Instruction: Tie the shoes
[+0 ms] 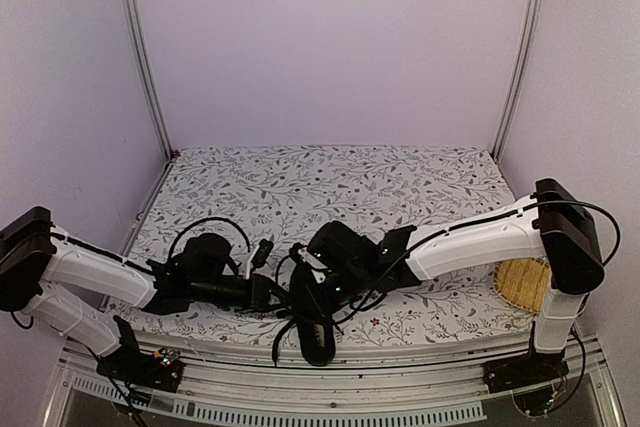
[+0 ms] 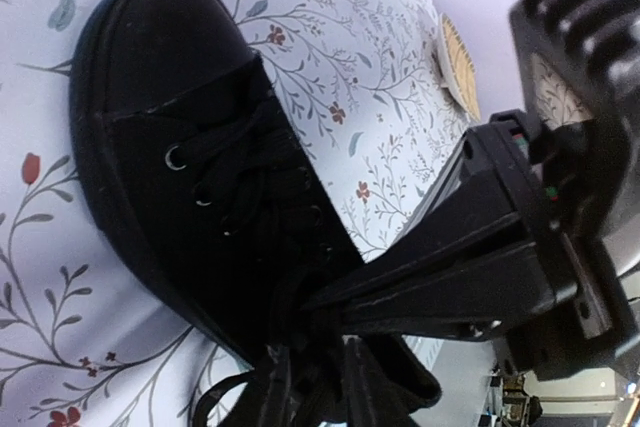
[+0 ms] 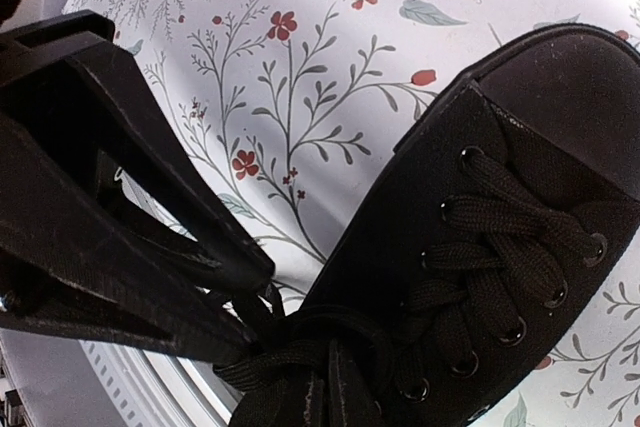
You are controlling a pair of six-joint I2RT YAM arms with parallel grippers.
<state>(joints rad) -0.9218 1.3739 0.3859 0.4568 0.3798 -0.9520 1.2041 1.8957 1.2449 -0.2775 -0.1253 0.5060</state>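
One black canvas low-top shoe (image 1: 318, 344) lies at the near edge of the floral-clothed table (image 1: 330, 177). Wrist views resolve its thin black laces (image 3: 500, 237) — two grippers meet there: right gripper (image 2: 318, 305) pressed together, seemingly pinching them; left gripper (image 3: 255, 307) narrowly parted.

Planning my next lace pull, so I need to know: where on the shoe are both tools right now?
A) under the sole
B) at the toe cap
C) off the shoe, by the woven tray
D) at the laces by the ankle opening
D: the wrist views show the left tool and right tool meeting at the laces at the ankle end of the shoe, away from its toe cap.
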